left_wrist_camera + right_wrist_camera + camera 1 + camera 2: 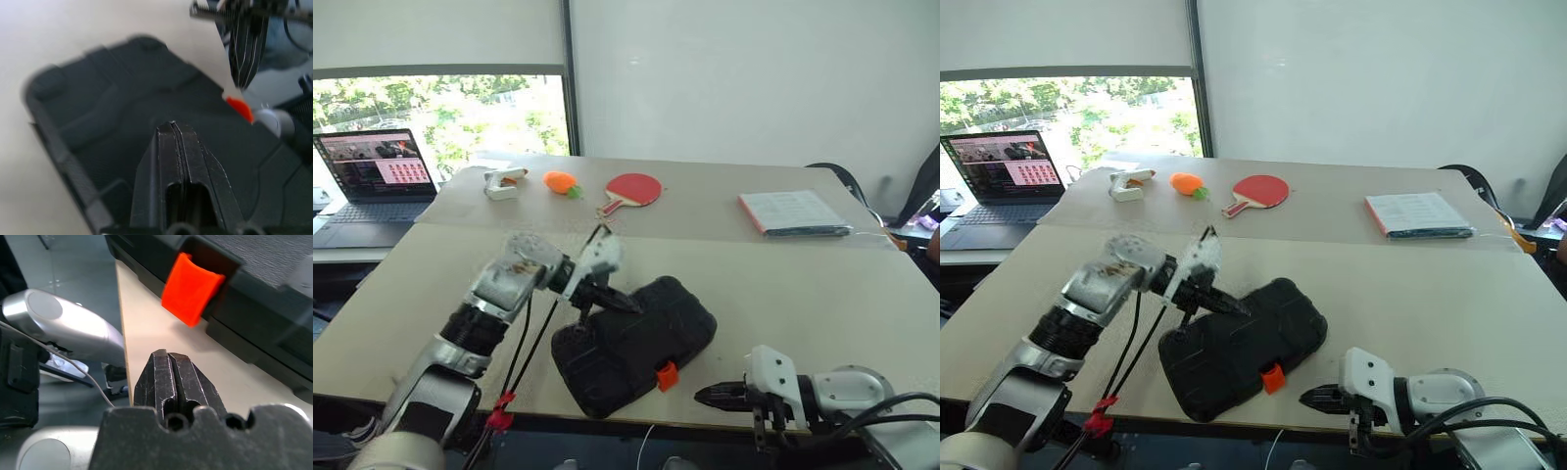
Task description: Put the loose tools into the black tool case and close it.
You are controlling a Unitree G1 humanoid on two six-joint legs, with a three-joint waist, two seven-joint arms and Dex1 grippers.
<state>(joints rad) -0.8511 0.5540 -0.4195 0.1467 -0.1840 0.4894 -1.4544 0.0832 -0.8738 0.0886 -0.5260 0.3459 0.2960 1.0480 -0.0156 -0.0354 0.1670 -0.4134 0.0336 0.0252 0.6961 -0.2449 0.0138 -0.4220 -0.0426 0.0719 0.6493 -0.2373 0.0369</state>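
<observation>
The black tool case (646,333) lies closed near the table's front edge, with its orange latch (667,375) facing the edge. My left gripper (631,305) is shut with nothing in it and points down at the case's lid; from the left wrist its tips (172,125) sit just over the textured shell. My right gripper (700,395) is shut and empty, low at the table's front edge, just right of the latch (191,289). The loose tools are out of view.
On the far table lie a red paddle (631,189), an orange toy (561,182), a white object (504,182) and a notebook (793,212). An open laptop (377,176) stands at the far left. The case sits close to the table's front edge (724,423).
</observation>
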